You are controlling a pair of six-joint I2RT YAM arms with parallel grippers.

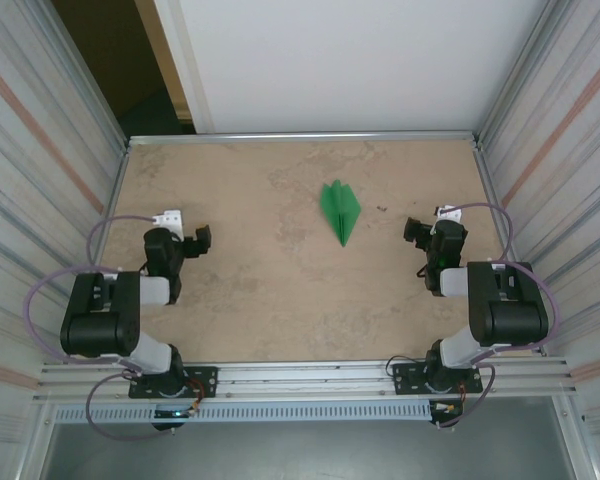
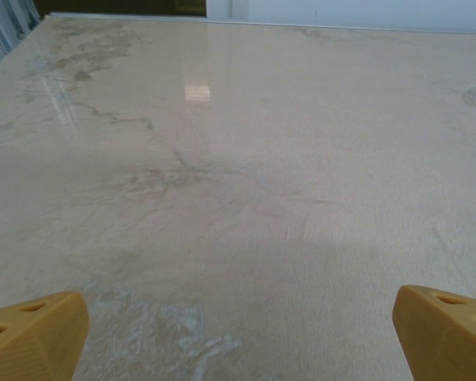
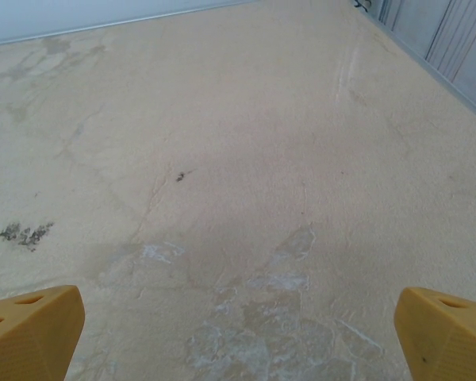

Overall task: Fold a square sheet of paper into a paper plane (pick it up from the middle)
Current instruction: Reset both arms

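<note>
Lying flat on the beige, marble-patterned table (image 1: pixel 260 300) in the top external view, the bright green paper plane (image 1: pixel 341 210) is folded into a slim dart with a centre ridge. Its nose points toward the near edge and its wider tail toward the white back panel (image 1: pixel 340 60). It sits a little right of the table's middle, in the farther half, touching neither arm. The left gripper (image 1: pixel 202 240) hangs over the left side of the table, well apart from the plane. The right gripper (image 1: pixel 415 230) is near the plane's right side, with bare table between them. From this height the spread of either pincer is hard to judge. Lilac cables (image 1: pixel 40 290) loop off both arms, and corrugated metal walls (image 1: pixel 560 150) close in the two sides.

In the left wrist view, the left gripper (image 2: pixel 238 337) stands wide. Its two yellow fingers (image 2: pixel 32 333) sit at the bottom corners with bare, glossy table (image 2: pixel 238 182) between them and nothing in the gap. A pale light reflection (image 2: pixel 197 91) shows on the far surface.

In the right wrist view, the right gripper (image 3: pixel 238 333) is likewise spread wide and empty, its yellow fingers (image 3: pixel 444 329) at the bottom corners. Between and ahead of them the table (image 3: pixel 246 119) carries whitish scuffs (image 3: pixel 262 317), a small dark speck (image 3: pixel 181 175) and a dark blotch (image 3: pixel 25 233) toward the left.
</note>
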